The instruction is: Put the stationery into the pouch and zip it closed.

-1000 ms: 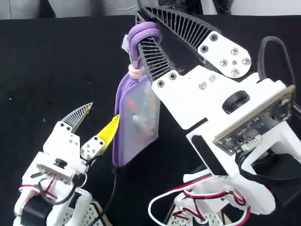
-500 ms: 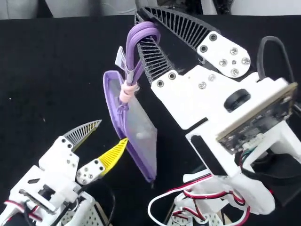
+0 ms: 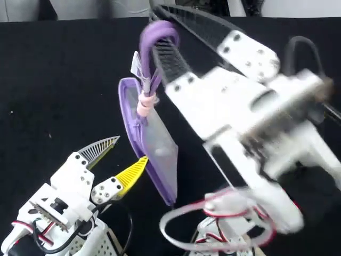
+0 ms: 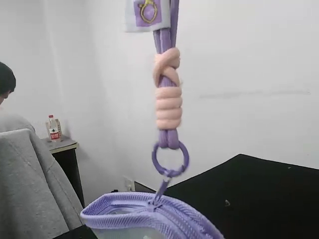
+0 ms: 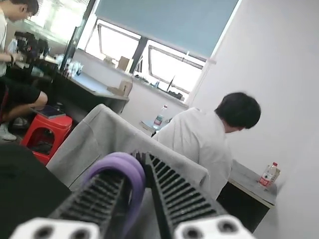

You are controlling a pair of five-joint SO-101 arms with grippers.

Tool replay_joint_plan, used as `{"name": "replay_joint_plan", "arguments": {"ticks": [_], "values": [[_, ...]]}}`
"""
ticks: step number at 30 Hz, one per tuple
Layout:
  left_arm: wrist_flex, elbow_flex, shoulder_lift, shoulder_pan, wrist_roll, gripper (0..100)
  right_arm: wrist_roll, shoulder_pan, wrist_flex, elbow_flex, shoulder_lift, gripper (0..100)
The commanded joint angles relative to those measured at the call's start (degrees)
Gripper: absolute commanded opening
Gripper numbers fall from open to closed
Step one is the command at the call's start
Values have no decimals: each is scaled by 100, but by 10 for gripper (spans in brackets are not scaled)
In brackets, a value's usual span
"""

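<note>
A purple pouch [image 3: 154, 152] with a translucent side hangs in the air over the black table, tilted. Its purple strap [image 3: 155, 37] loops between the fingers of my right gripper [image 3: 160, 26], which is shut on it. The right wrist view has the same strap [image 5: 115, 175] pinched in my right gripper [image 5: 142, 162]. A pink cord knot [image 4: 168, 92] and a ring [image 4: 170, 157] join the strap to the zipper pull at the pouch's top edge [image 4: 144, 211]. My left gripper [image 3: 130, 150] stands open just left of the pouch, its yellow finger [image 3: 130, 173] close to the pouch's edge.
The black table [image 3: 53, 80] stretches bare to the left and behind the pouch. Red and white cables [image 3: 213, 224] loop at the base of the right arm near the front edge.
My left gripper moved a little down and right in the high view, staying by the pouch's side. The pouch swung and tilted a bit more. The right arm is now shifting, its body blurred.
</note>
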Motion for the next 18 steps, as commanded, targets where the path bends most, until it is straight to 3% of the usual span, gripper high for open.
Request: {"name": "replay_joint_plan", "arguments": {"ticks": [1,8,18], "values": [[18,-127,0,84,62,241,-79,-97,-193,-31,286,11],[888,-734,0,1393,-325,238,-79,-88,-396,-31,541,11],[1363,-1068,-9,1288,-360,238,-79,-62,-571,-13,567,11]]}}
